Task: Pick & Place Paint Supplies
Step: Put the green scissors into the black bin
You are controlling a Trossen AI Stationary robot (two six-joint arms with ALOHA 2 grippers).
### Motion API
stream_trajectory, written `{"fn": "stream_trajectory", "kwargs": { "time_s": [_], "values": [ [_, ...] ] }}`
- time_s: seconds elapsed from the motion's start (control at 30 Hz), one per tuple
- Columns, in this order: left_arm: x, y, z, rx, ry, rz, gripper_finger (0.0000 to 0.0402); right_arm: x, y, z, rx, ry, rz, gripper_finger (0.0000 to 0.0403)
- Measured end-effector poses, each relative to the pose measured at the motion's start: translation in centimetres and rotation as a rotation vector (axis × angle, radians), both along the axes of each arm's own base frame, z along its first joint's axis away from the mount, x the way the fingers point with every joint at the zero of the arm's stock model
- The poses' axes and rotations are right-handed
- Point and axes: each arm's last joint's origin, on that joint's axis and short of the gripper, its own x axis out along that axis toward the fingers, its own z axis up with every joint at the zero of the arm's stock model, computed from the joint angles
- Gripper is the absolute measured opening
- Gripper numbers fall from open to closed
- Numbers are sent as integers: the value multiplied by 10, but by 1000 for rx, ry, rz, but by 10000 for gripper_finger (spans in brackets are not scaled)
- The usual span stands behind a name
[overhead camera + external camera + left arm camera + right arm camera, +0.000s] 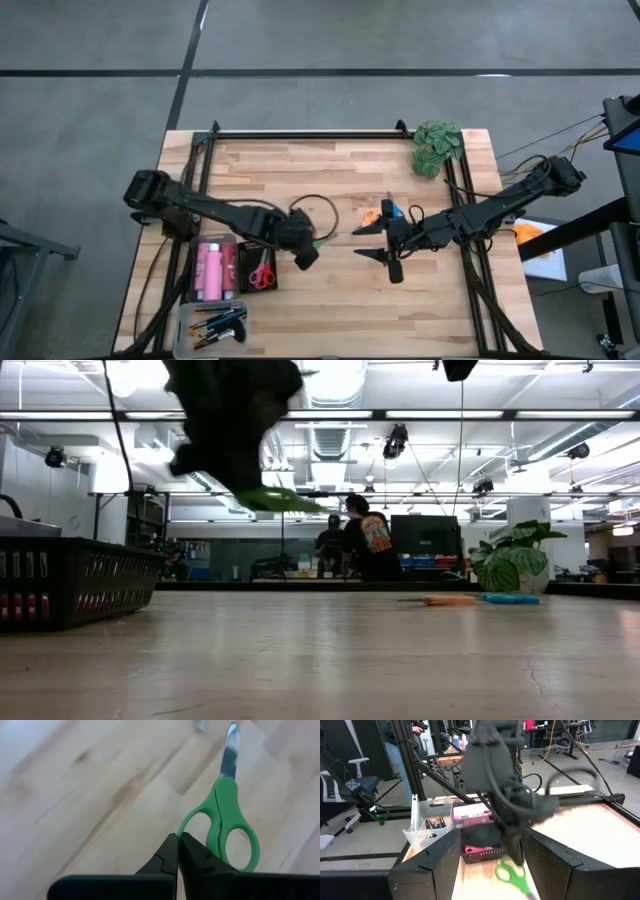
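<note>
Here the left claw [308, 252] pinches green scissors [225, 817] above the table; right claw [388, 248] spread.

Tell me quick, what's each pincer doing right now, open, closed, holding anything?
Left pincer: closed on the green scissors, lifted off the table.
Right pincer: open, holding nothing, beside the orange scissors.

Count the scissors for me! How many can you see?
5: green scissors held in the left gripper, red scissors and pink scissors in the black basket, orange scissors and blue scissors beside the right gripper. More may be hidden.
</note>
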Motion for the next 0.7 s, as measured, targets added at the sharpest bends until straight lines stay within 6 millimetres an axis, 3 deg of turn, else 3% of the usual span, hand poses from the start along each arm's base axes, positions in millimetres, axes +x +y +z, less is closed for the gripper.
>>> {"fn": "stream_trajectory", "kwargs": {
  "time_s": [0.37,0.7],
  "values": [
    [-64,-30,41,-62,24,384,3,0,0,0,0,0,0,209],
    [-115,-74,43,-119,42,728,3,0,0,0,0,0,0,209]
  ]
}}
